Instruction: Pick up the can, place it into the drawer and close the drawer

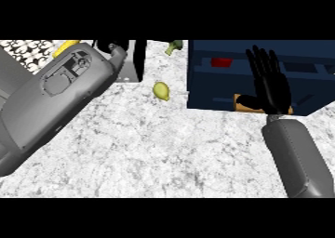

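Right hand (270, 88) flat over navy drawer (211, 88), fingers straight, nothing held. Red can (221, 61) already inside drawer, near back. Left forearm (53, 102) fills counter's left side, left hand hidden, fingers' state untold. Yellow-green fruit (161, 90) sits beside drawer. Next, likely: push front squarely, palm flat, avoid skewing drawer.

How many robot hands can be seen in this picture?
1. The right hand is open, fingers straight, over the dark blue drawer. The left forearm shows at the picture's left, but its hand is hidden.
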Robot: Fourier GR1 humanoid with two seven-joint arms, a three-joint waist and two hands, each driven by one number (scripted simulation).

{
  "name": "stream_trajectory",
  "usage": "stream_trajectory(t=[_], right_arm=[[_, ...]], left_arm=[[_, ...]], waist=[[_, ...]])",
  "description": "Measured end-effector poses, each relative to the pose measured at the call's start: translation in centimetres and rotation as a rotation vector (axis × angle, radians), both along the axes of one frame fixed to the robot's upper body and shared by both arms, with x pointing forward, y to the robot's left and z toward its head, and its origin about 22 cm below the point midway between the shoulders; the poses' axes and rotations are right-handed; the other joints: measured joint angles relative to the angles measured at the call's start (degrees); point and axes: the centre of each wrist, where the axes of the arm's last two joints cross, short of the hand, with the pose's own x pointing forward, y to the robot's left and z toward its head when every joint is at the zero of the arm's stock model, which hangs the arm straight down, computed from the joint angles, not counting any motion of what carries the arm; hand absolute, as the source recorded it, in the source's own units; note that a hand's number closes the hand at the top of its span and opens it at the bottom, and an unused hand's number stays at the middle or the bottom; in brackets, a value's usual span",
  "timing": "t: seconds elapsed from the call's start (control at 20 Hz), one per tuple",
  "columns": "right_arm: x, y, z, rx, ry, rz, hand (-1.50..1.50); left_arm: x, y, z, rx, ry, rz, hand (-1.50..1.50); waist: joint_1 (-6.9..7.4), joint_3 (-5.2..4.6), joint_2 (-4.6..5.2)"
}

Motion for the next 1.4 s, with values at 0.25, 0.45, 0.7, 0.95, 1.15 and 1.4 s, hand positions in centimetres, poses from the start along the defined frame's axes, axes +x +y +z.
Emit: stream_trajectory(t=[0.25, 0.45, 0.7, 0.95, 1.15, 1.4], right_arm=[[1.8, 0.5, -0.7, 0.008, -0.028, -0.028, -1.5], [3.7, 1.3, 0.1, 0.007, -0.052, -0.047, -1.5], [5.7, 1.4, 1.9, -0.013, -0.066, -0.065, -1.5], [6.9, 2.2, 2.9, -0.025, -0.062, -0.079, -1.5], [7.6, 2.1, 3.8, -0.024, -0.037, -0.083, -1.5], [7.9, 2.3, 4.1, -0.023, -0.027, -0.093, -1.5]], left_arm=[[-0.7, 1.9, -0.7, 0.004, 0.014, 0.011, -1.5], [-1.4, 2.3, -1.2, 0.013, 0.02, 0.006, -1.5], [-2.6, 3.3, -2.3, 0.014, 0.027, -0.006, -1.5], [-3.4, 4.5, -3.9, 0.019, 0.028, -0.009, -1.5], [-3.9, 4.9, -4.6, 0.023, 0.027, -0.013, -1.5], [-4.7, 5.3, -5.2, 0.027, 0.027, -0.03, -1.5]], waist=[[0.08, 0.51, 0.6], [0.07, 0.56, 0.79], [0.76, 0.64, 1.22], [1.03, 0.78, 1.8], [1.0, 1.05, 2.26], [0.99, 1.15, 2.41]])
